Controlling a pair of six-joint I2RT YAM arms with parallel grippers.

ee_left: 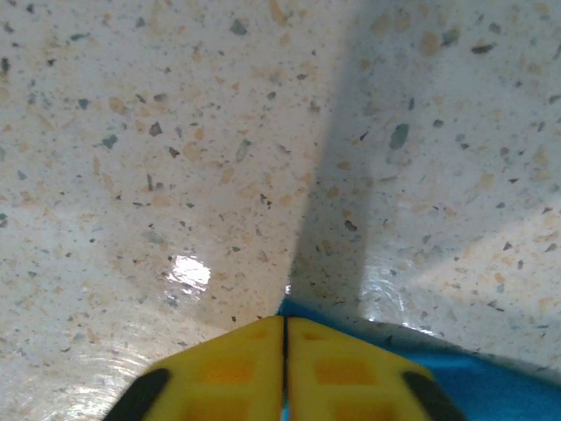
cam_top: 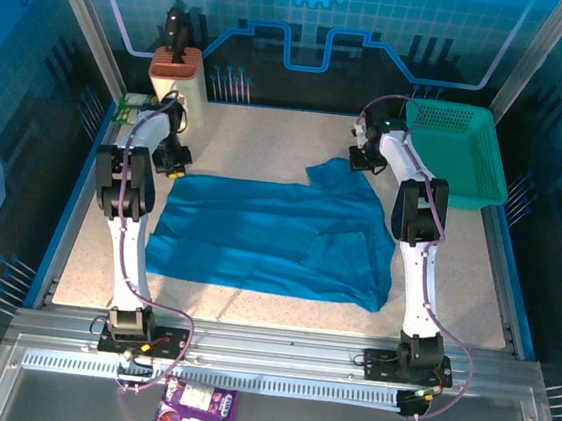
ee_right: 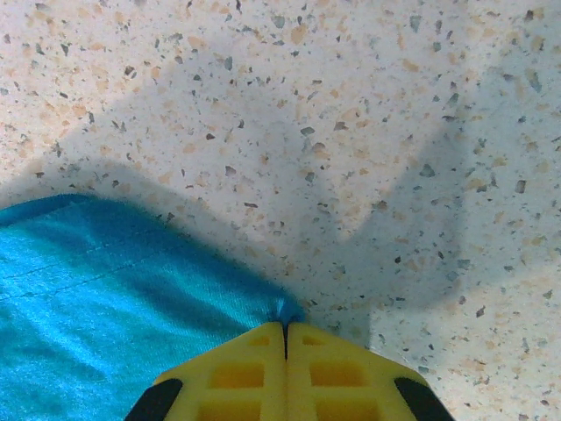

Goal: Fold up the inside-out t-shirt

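The inside-out t-shirt (cam_top: 278, 235) lies spread flat across the middle of the speckled table, plain blue, with one part reaching toward the far right. My left gripper (cam_top: 173, 164) is at the shirt's far left corner. In the left wrist view its yellow fingers (ee_left: 237, 368) are nearly closed, with the blue cloth edge (ee_left: 491, 386) at the tips of the left gripper (ee_left: 285, 317). My right gripper (cam_top: 365, 159) is at the far right part of the shirt. It is shut (ee_right: 286, 324), with a small tuft of the blue cloth (ee_right: 105, 298) pinched at its tips.
A teal mesh basket (cam_top: 458, 154) stands at the back right, close to the right arm. A beige block with a black tool (cam_top: 179, 79) stands at the back left. Bare table (cam_top: 268, 139) lies beyond the shirt. Packets (cam_top: 195, 408) lie below the near rail.
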